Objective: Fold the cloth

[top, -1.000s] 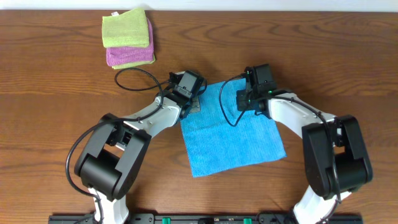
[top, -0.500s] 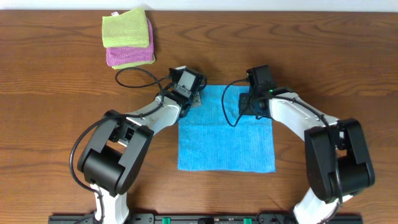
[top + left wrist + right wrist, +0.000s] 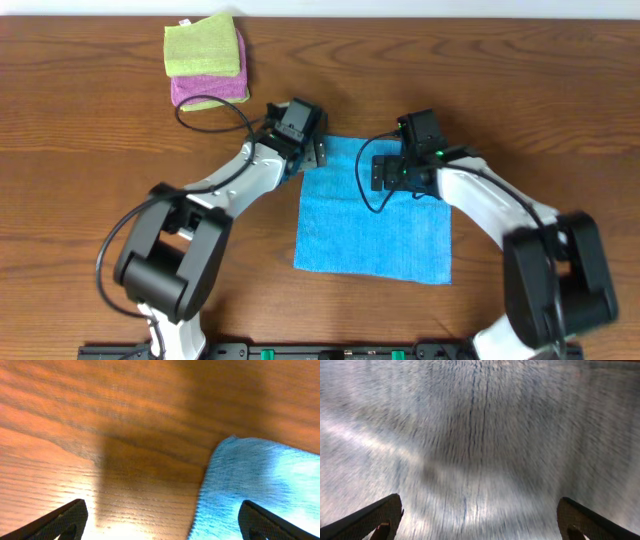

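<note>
The blue cloth [image 3: 375,225] lies spread flat on the wooden table, roughly square. My left gripper [image 3: 310,150] hangs over its far left corner, open with nothing between the fingers. In the left wrist view that gripper [image 3: 162,529] spans bare wood on the left and the cloth's edge [image 3: 260,470] on the right. My right gripper [image 3: 385,172] is over the far right part of the cloth, also open and empty. The blurred cloth [image 3: 480,440] fills the right wrist view, and both fingertips [image 3: 380,520] stand wide apart around the gripper's middle [image 3: 480,529].
A stack of folded green and pink cloths [image 3: 205,60] sits at the back left. A black cable [image 3: 215,115] loops from the left arm across the table near that stack. The table's far edge [image 3: 400,16] runs along the top.
Both grippers went from shut to open and let go of the cloth's far corners. The cloth, askew a second ago, now lies nearly squared. The left gripper shifted up and away.
</note>
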Action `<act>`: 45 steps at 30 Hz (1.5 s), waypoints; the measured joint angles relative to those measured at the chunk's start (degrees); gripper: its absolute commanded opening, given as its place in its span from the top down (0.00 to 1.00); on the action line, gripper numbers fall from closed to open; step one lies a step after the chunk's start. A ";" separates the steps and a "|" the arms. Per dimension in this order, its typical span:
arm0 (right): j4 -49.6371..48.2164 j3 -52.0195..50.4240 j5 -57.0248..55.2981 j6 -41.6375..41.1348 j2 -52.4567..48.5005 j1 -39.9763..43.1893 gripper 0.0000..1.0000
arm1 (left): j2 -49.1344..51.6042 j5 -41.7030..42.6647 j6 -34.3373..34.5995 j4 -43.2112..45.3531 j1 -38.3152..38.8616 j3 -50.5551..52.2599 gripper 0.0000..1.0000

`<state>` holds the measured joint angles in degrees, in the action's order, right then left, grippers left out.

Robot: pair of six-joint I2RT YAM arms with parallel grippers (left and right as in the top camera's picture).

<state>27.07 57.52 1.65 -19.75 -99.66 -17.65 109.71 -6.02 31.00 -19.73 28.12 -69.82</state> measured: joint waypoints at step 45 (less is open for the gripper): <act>25.99 -32.20 13.92 -8.70 49.05 11.58 0.01 | -21.77 43.45 -22.49 -13.99 2.80 24.13 0.05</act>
<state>53.06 25.32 15.57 -28.45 -50.61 -6.07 87.94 37.43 8.51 -33.71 30.92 -45.69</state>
